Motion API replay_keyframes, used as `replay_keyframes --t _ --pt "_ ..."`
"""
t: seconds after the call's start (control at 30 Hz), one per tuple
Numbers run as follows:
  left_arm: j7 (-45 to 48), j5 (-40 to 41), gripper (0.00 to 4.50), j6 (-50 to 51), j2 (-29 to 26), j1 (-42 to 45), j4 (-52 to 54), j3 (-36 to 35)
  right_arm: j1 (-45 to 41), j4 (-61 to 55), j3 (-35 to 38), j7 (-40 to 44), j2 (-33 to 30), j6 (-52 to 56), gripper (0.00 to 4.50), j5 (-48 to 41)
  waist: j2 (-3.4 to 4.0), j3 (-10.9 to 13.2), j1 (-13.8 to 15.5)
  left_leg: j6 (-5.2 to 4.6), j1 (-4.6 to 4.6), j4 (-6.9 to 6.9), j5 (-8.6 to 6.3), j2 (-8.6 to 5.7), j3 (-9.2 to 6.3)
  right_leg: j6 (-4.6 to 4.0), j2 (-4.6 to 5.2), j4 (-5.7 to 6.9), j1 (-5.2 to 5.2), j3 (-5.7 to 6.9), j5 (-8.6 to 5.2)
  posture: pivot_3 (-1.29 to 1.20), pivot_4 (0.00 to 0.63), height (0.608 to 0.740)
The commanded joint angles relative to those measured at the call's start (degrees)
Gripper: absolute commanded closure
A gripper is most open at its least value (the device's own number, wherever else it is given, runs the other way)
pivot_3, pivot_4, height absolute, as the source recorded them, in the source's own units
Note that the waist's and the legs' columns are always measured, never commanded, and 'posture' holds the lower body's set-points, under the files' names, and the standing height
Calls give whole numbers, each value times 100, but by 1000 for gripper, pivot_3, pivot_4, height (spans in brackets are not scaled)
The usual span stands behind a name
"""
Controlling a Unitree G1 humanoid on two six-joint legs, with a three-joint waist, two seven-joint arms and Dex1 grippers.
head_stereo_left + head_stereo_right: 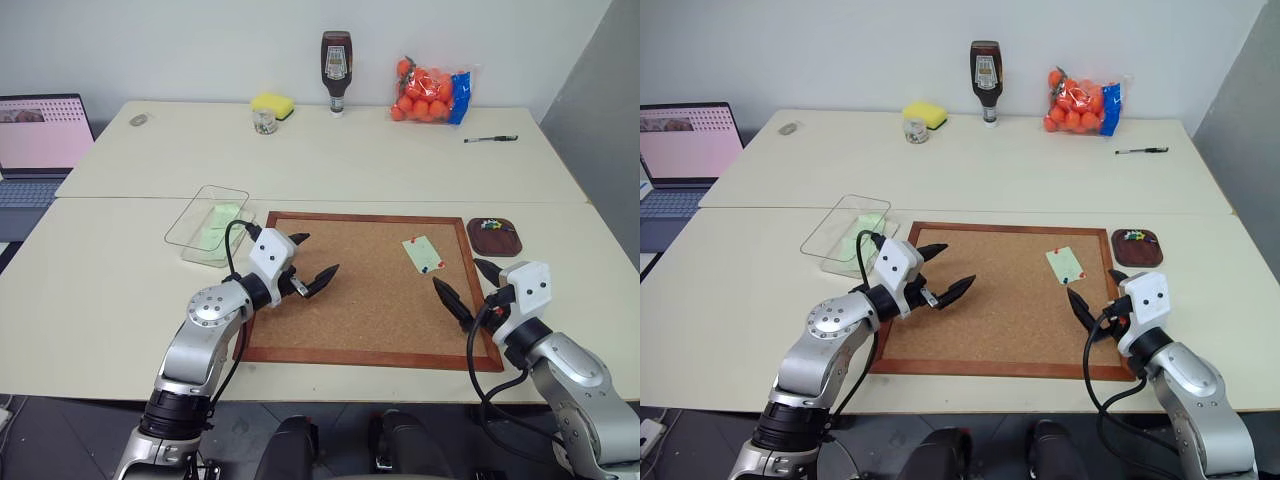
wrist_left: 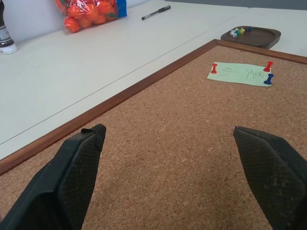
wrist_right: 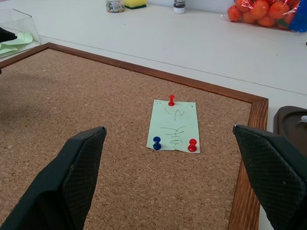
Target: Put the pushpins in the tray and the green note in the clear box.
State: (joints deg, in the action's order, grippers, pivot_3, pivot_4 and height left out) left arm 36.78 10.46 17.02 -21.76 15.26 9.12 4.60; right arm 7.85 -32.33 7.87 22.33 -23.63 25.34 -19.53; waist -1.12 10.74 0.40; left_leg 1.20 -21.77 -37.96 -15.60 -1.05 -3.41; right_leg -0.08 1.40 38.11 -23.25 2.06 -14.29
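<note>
Both grippers hung over the corkboard (image 1: 370, 285), jaws spread wide, nothing in either. Left gripper (image 1: 313, 262) sat above the board's left part, near its left frame, fingers (image 2: 76, 167) apart w/ bare cork between them, touching nothing. Right gripper (image 1: 468, 287) was over the board's right edge, near the front-right corner, likewise splayed and empty, fingers (image 3: 79, 165) clear of the cork.

Beyond the right gripper, on the board's right part toward its far-right corner, lay a green note (image 3: 173, 125), flat, w/ scribbled marks. It was pinned by 3 pushpins (image 3: 171, 99): one red at the far end, one blue and one red at the two near corners. Both grippers stood well apart from it.

Off the board's far-right corner, on the table (image 1: 330, 165) just beside the frame, sat the tray (image 1: 495, 237), dark brown, w/ several coloured pins already inside at its far end; exact count can't be told.

Off the far-left corner of the board stood the clear box (image 1: 205, 224), w/ a pale green slip (image 1: 217, 226) lying in it.

Along the table's far edge: yellow sponge (image 1: 272, 103) w/ a small glass jar (image 1: 264, 121) just beside it, a dark sauce bottle (image 1: 336, 60), a bag of oranges (image 1: 428, 90), and a pen (image 1: 491, 138) toward the far-right corner. A laptop (image 1: 40, 135) stood off the table's left edge.
</note>
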Motion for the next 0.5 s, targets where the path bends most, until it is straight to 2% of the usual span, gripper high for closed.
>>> replay_keyframes --t 0.03,0.5 --pt "27 134 0 -52 -2 80 181 -78 -2 -235 53 -16 35 -80 16 -61 0 0 0 0 0 0 0 0 0 0 0 0 0 0 0 0 150 740" --pt "61 174 0 56 -53 133 211 -8 5 -256 -1 -57 83 -97 16 -3 0 0 0 0 0 0 0 0 0 0 0 0 0 0 0 0 150 740"
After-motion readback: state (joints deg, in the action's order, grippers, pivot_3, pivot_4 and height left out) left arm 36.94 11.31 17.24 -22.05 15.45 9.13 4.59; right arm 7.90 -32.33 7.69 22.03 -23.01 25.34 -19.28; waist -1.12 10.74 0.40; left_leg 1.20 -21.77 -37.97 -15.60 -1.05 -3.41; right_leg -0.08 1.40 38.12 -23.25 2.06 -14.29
